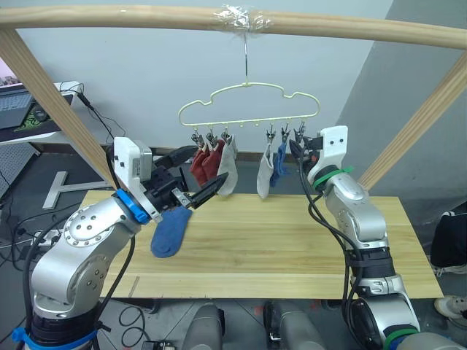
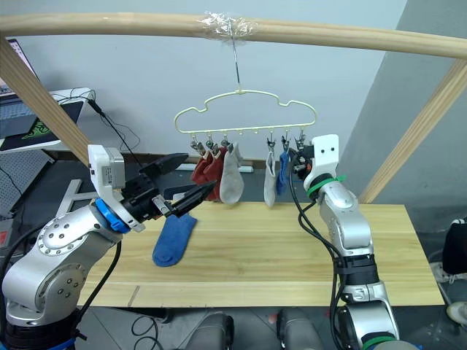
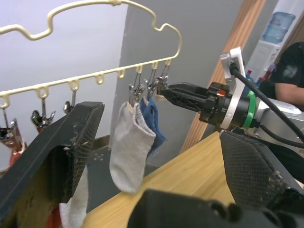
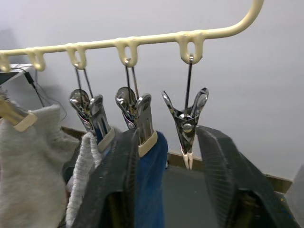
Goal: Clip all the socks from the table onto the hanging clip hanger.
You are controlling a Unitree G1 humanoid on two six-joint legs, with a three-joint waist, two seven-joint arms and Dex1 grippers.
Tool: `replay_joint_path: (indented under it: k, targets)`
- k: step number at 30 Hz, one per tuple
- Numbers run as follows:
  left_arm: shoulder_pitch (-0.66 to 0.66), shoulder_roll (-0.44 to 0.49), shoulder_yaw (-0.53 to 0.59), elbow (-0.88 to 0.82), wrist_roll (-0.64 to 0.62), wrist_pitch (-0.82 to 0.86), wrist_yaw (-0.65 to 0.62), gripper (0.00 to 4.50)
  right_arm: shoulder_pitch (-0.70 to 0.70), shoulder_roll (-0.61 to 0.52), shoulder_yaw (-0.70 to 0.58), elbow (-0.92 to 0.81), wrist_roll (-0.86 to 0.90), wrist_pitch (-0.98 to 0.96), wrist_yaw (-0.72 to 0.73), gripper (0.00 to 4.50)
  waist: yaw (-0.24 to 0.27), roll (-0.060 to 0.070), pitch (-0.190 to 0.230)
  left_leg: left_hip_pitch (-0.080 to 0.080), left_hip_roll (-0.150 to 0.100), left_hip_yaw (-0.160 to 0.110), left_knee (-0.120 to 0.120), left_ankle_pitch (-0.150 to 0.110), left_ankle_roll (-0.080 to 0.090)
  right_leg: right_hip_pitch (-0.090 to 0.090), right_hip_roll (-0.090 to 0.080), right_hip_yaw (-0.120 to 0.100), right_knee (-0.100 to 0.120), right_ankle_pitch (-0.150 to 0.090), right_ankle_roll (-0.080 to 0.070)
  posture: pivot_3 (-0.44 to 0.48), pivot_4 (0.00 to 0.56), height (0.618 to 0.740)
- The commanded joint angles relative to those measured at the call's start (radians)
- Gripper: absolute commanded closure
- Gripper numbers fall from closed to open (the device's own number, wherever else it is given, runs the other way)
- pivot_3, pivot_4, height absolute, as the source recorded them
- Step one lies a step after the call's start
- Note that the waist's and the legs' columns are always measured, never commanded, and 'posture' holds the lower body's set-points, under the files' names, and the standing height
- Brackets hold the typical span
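- Left gripper (image 1: pixel 195 197): ribbed black fingers spread, raised well above a soft blue sock (image 1: pixel 170 228) on the plank table (image 1: pixel 292 248).
- Right gripper (image 4: pixel 166 190): fingers spread around a bare metal clip (image 4: pixel 186 124) on the wavy wire hanger (image 1: pixel 248 102).

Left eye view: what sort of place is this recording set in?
Probably a robotics lab or test workspace: a pale wood plank table under a taped round wooden pole frame, a laptop on a side desk, and loose cables on the floor.

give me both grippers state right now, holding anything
Left gripper: open, holding nothing; the blue sock lies on the table.
Right gripper: open around the empty end clip.
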Motion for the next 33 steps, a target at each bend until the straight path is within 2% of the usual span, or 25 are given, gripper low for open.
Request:
replay_joint_path:
  k: [1, 33]
  targets:
    - [-0.006, -0.008, -0.008, -0.026, 0.011, -0.027, 0.004, 0.0, -0.046, 0.005, -0.008, 0.01, -0.024, -0.046, -0.022, 2.51, 0.0, 0.0, 0.0, 0.0, 0.0, 0.0, 0.0, 0.0, 0.0, 0.0, 0.0, 0.0, 0.0, 0.0, 0.0, 0.132, 0.172, 0.74]
    - [-0.06, -0.015, -0.016, -0.034, -0.007, -0.02, 0.017, 0.0, -0.136, 0.033, -0.021, 0.129, -0.024, -0.114, -0.013, 2.51, 0.003, 0.0, 0.0, 0.0, 0.0, 0.0, 0.0, 0.0, 0.0, 0.0, 0.0, 0.0, 0.0, 0.0, 0.0, 0.149, 0.153, 0.74]
